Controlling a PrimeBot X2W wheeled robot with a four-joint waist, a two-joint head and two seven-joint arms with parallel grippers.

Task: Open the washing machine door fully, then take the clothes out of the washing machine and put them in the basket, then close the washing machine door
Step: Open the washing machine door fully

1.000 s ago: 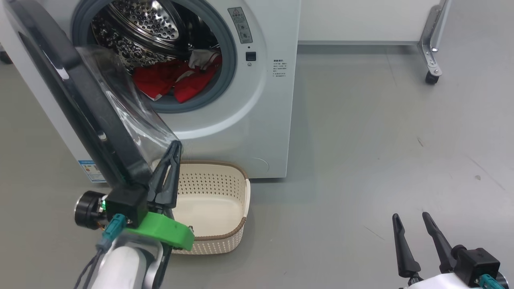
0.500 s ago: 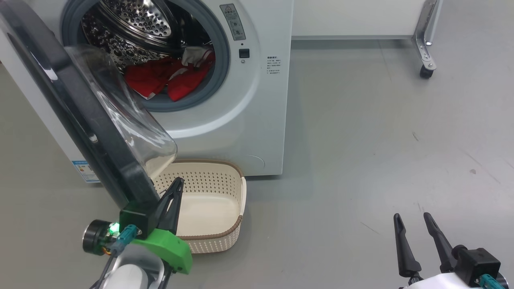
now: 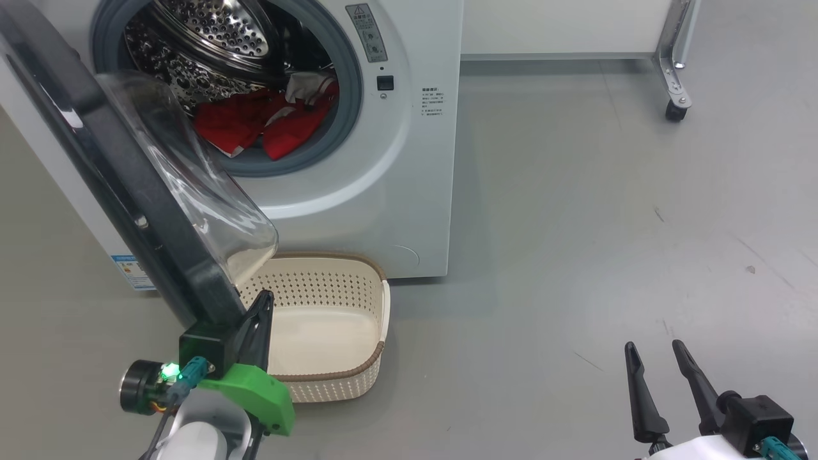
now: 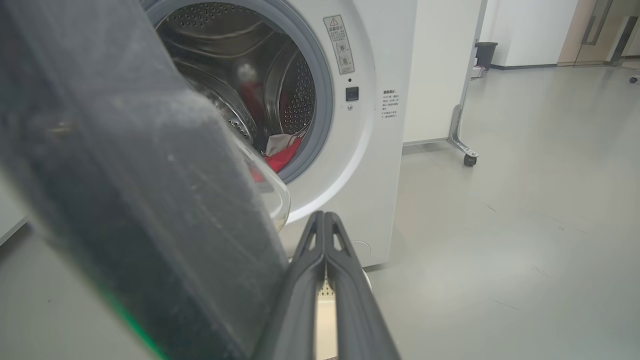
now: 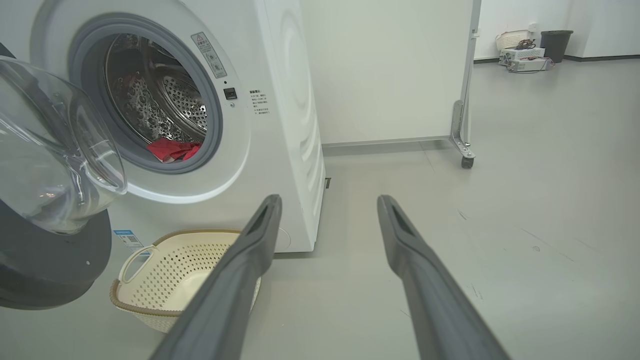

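1. Left gripper [image 3: 265, 299] has moved down over the last second. Its tips were up by the lower corner of the glass bowl [image 3: 204, 204], and now they sit at the bottom edge of the washing machine door [image 3: 128, 211]. The head camera drifted a bit too, so the small shift of everything else isn't real.
2. The washing machine [image 3: 409, 191] stands at the far left, drum mouth facing the robot.
3. The door swings from its left side and looks about half open. Its black rim runs in a line from far left to near, and the inner face with the bowl points right, over the basket. It isn't fully open yet, by the look of it.
4. The basket [image 3: 339, 390] is on the floor right in front of the machine. It's empty, its long axis runs left to right, and its left part is tucked under the door.
5. The clothes [image 3: 255, 124] are a red bundle low in the drum at the lip, stretched left to right.
6. The left gripper's fingers are pressed together, pinching nothing, just beside the rim. Whether they touch it, can't tell. The right gripper [image 3: 653, 345] is spread wide and empty at the near right, well apart from all of it.
7. To finish the opening cleanly, the robot should probably push the rim's inner side leftward and away with the closed fingers. It should follow the door's own arc, stay off the glass, and keep clear above the basket.
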